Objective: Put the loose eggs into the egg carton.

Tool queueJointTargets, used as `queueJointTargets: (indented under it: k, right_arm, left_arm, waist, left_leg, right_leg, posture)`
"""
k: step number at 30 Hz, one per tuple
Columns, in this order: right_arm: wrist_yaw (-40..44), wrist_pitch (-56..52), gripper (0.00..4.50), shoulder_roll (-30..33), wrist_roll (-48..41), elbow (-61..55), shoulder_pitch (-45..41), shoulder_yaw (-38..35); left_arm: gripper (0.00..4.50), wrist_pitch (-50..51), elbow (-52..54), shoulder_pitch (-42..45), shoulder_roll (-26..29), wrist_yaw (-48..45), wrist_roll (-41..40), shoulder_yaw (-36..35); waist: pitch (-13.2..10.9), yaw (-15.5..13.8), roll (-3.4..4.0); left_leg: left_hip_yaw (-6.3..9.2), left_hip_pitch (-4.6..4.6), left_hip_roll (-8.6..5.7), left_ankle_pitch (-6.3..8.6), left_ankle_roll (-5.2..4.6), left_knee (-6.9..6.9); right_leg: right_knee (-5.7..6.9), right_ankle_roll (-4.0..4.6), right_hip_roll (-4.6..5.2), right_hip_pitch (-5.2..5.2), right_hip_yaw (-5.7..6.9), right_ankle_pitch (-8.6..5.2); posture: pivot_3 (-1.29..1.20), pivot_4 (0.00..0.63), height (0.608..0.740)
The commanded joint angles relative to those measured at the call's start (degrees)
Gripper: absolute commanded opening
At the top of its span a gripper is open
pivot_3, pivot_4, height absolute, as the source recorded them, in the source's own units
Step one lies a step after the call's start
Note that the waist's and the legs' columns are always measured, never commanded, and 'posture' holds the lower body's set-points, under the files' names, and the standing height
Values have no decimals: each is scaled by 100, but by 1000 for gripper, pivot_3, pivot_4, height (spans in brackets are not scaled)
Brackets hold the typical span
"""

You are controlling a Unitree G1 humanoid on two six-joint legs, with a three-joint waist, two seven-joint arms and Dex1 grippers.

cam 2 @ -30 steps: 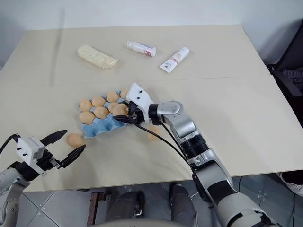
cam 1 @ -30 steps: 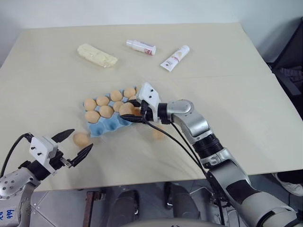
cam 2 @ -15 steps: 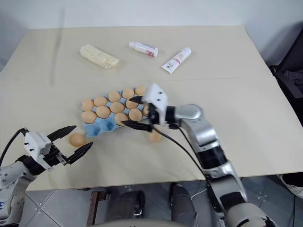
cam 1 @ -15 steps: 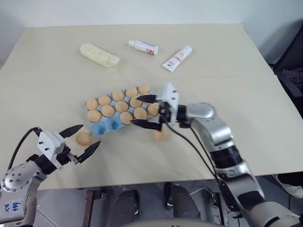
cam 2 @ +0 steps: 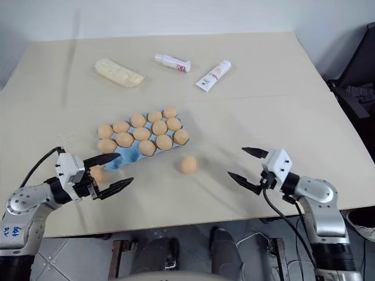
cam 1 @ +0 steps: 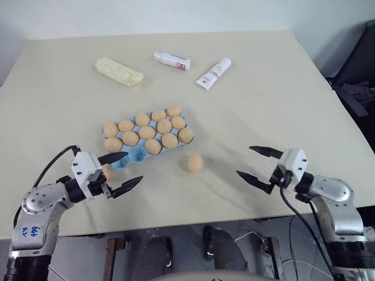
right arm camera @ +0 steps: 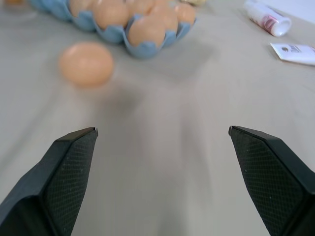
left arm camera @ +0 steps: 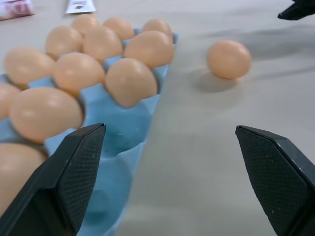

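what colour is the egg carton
Light blue; the egg carton shows best in the left wrist view, holding tan-orange eggs.

Loose egg [cam 1: 195, 163] just right of egg carton [cam 1: 136, 153]

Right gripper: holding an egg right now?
No. The right gripper is open with nothing between its jaws, and the nearest loose egg lies on the table apart from it.

This looks like a plain test room or lab rather than a home. A bare beige counter [cam 1: 293, 88] stands against an unadorned pale wall [cam 1: 176, 14], on a grey tiled floor [cam 1: 76, 257]. A dark chair [cam 1: 357, 76] sits at the counter's right side.
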State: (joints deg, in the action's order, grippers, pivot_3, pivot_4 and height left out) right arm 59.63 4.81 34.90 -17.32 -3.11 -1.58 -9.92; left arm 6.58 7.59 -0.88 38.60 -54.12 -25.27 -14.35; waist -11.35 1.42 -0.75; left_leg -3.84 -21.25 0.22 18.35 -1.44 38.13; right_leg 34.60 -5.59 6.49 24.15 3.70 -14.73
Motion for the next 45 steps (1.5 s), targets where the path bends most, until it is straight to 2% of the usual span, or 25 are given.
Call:
queueJointTargets:
  k: [1,5,9,14,18,26,32,39,42,45]
  right_arm:
    - [-7,211,4478,44,-161,-31,-96,-122]
    - [115,-102,4478,-2,-322,-311,-407,320]
    - [38,-911,4478,-134,-425,-698,-895,934]
    - [9,-1467,4478,-443,-153,-500,-1575,1742]
    - [5,-1243,4478,-724,231,150,-2021,2194]
    - [56,-758,4478,-1342,584,1371,-2579,2515]
    - [165,-778,2576,-1519,542,1251,-2674,2540]
    - [128,-1807,2576,-2056,183,432,-3268,2755]
    - [-237,-1818,2576,-2719,562,1003,-3988,3053]
    - [-512,-1573,2576,-3119,956,1685,-4444,3240]
  left_arm:
    - [4500,-227,-203,158,85,-146,59,-31]
    - [4500,-375,-339,234,61,-98,103,-108]
    - [4500,-434,-314,109,81,-42,86,-246]
    - [4500,-438,-97,-304,89,123,50,-557]
    - [4500,-393,140,-655,62,262,-7,-806]
    - [4500,-202,651,-1235,-38,415,-190,-1067]
    - [4500,-193,756,-1389,-133,584,-194,-1192]
    - [4500,-180,722,-1566,-411,922,-307,-1467]
    - [4500,-249,595,-1819,-579,987,-297,-1630]
    - [4500,-302,538,-2001,-677,996,-282,-1733]
  waist:
    - [0,21,0]
    - [0,27,1]
    - [0,9,1]
    - [0,28,1]
    - [0,21,0]
    - [0,39,0]
    - [0,35,1]
    - [-1,87,2]
    - [0,140,1]
    - [2,167,-2]
  left_leg:
    - [0,6,4,3,13,0]
    - [-1,9,16,-6,36,0]
    - [12,0,28,-15,36,-1]
    - [10,-19,30,-19,26,-7]
    - [10,-27,32,-14,24,-9]
    - [7,-30,33,-9,22,-11]
    - [7,-30,37,-9,26,-15]
    - [5,-30,44,-9,31,-15]
    - [8,-27,47,-11,37,-15]
    - [9,-26,47,-11,39,-16]
  right_leg:
    - [-2,8,0,-5,0,5]
    - [2,24,-2,-3,-12,19]
    - [7,35,-4,7,-35,16]
    - [2,39,-4,31,-43,14]
    - [-8,40,-4,36,-37,13]
    - [-14,40,2,36,-23,13]
    - [-12,45,-1,39,-18,11]
    - [0,48,-3,46,-16,9]
    - [11,56,-4,47,-11,5]
    - [15,60,-4,49,-10,2]
  posture:
    - [0,150,740]
    - [0,150,740]
    - [0,150,740]
    - [0,150,740]
    - [0,150,740]
    - [0,150,740]
    - [0,150,740]
    - [0,150,740]
    - [0,150,740]
    - [0,150,740]
